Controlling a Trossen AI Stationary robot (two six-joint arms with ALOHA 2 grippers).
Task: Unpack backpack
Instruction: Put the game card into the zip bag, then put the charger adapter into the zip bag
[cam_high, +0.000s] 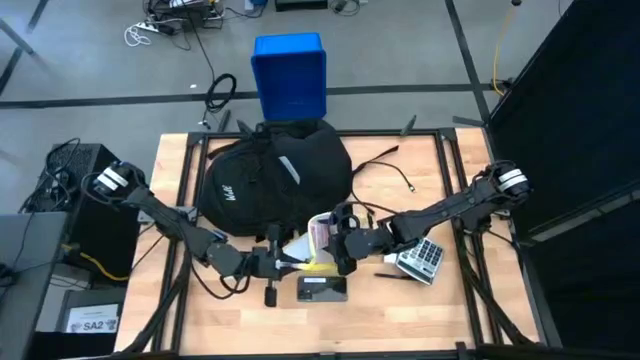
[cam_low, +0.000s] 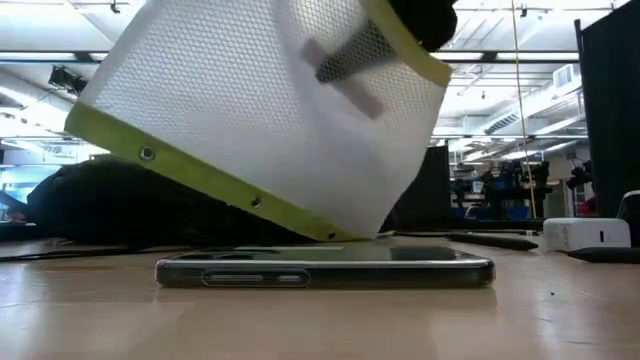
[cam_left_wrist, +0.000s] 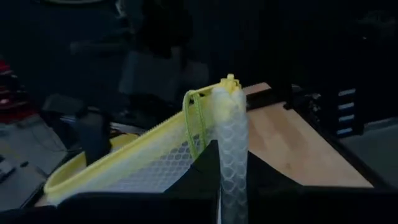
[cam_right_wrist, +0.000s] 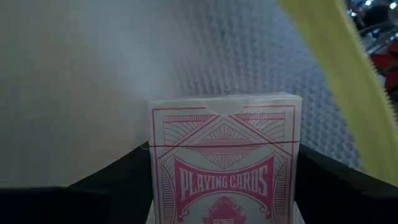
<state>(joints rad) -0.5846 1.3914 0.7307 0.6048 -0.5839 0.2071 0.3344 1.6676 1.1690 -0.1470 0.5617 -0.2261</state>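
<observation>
I'm seeing a white mesh pouch (cam_low: 270, 120) with yellow-green cloth trim, a glossy printed card box (cam_right_wrist: 224, 162), a glossy phone (cam_low: 325, 268), matt wooden worktop (cam_low: 560, 320), black fabric backpack (cam_high: 270, 170).

My overhead camera looks straight down; my low one sits level, close behind the phone (cam_low: 325, 270) both share.

My worktop (cam_high: 420, 310) is pale wood with a dark metal frame, standing on a grey concrete floor (cam_high: 90, 60). At twelve o'clock beyond it a blue plastic box (cam_high: 290, 75) sits on the floor, with loose cables (cam_high: 170, 25) towards eleven o'clock. At nine o'clock stands a black computer case (cam_high: 75, 175); a black curtain (cam_high: 580, 110) hangs from one to three o'clock. Looking level across the boards, I see a big hall with bright ceiling lights (cam_low: 500, 95) and cluttered benches (cam_low: 515, 190) far behind.
</observation>
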